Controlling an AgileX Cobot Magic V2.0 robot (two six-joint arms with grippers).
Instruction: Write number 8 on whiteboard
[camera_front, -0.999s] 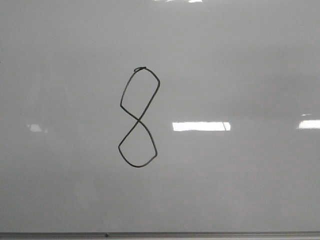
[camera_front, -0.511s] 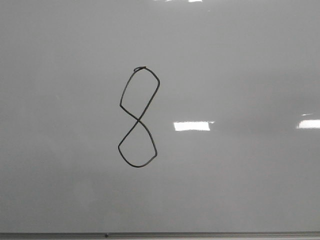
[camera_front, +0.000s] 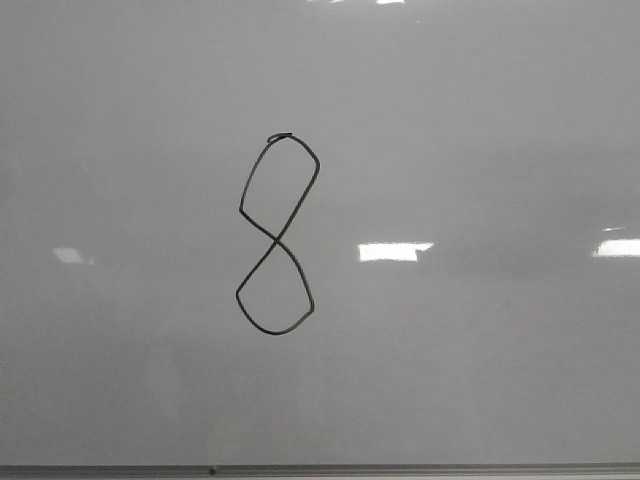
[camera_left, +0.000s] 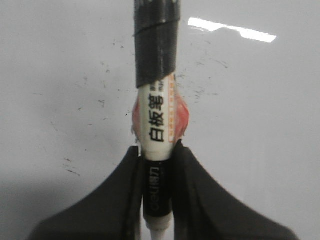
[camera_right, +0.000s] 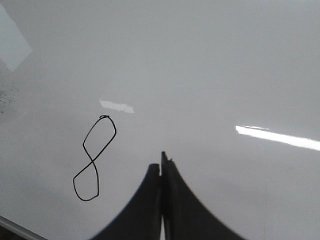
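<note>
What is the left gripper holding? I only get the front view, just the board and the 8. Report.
Observer: The left gripper is shut on a whiteboard marker, clamped between its two black fingers.
Operator: Tell me whether that marker has a cap on.
Observer: The far end of it is dark, wrapped or capped; I cannot tell which. It does not touch the number 8.
Operator: Now give me the right gripper.
Observer: The right gripper is shut with nothing between its fingers, in front of the whiteboard and beside the 8.
</note>
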